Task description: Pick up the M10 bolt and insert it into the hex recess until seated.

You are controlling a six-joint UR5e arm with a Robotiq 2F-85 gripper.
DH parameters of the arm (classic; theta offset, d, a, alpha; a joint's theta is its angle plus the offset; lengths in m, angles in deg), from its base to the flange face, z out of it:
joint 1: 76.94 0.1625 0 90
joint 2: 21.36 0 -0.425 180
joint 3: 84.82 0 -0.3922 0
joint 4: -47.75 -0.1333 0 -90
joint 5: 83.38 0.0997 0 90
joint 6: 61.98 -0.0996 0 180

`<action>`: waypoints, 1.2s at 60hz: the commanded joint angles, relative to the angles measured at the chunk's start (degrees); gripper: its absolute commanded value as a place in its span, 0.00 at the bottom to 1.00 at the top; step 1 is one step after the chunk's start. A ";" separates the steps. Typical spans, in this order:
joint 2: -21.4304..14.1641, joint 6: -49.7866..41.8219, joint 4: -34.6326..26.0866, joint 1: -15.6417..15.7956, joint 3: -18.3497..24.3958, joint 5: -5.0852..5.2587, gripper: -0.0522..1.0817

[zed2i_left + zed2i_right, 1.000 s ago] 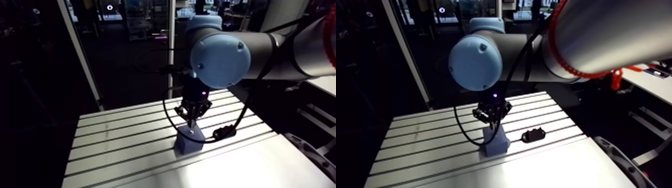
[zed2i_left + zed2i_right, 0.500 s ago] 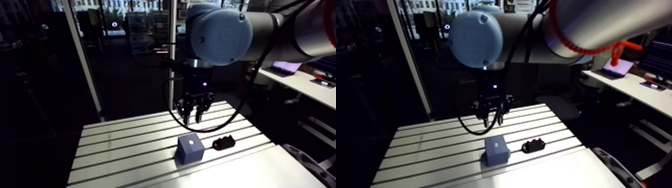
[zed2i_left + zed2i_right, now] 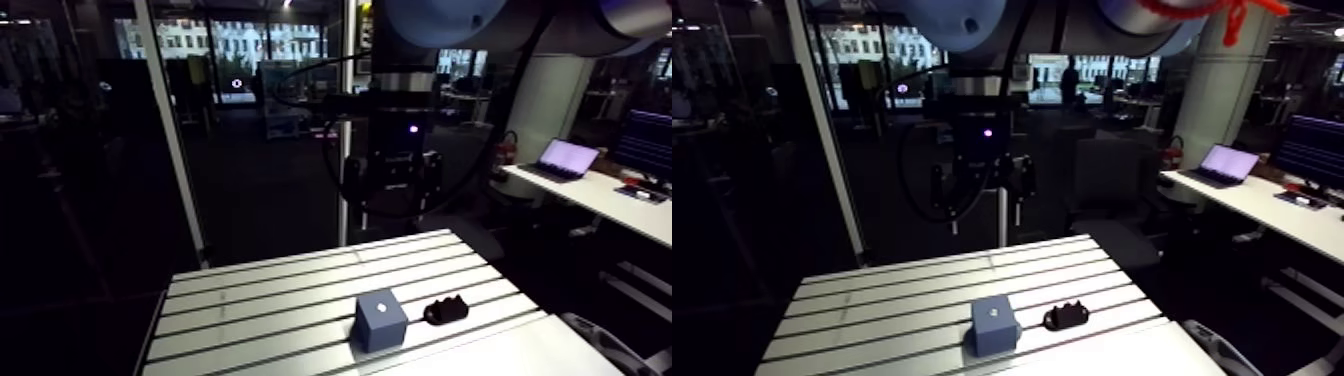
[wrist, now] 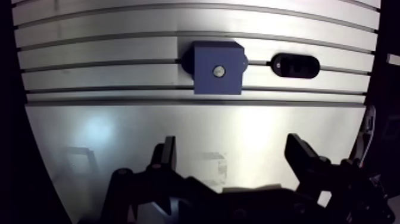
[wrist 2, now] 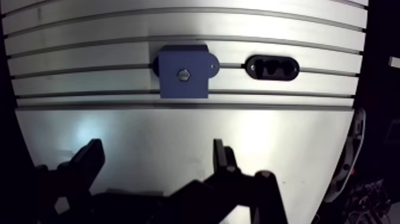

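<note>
Bolt point(image 4: 219, 71) sits in blue block point(image 4: 205, 62), gripper point(image 4: 232, 146) spread well clear above.

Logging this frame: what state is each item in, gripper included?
bolt: seated in the top of the blue block, only its head showing.
blue block: standing on the table.
black holder: lying beside the blue block, not touching it, pockets look empty.
gripper: open, empty, high above the table.
</note>
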 commanded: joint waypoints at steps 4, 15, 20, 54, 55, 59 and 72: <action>-2.18 -1.01 -9.27 0.42 6.70 0.15 0.05; -2.27 -1.01 -12.51 0.70 10.55 0.15 0.05; -2.10 -1.01 -13.36 0.70 11.84 0.22 0.05; 2.51 -3.28 -10.39 4.59 15.06 1.03 0.05; 2.51 -3.28 -10.39 4.59 15.06 1.03 0.05; 2.81 -4.00 -10.47 4.82 15.69 0.88 0.05; 3.00 -5.05 -10.48 5.09 16.28 0.42 0.05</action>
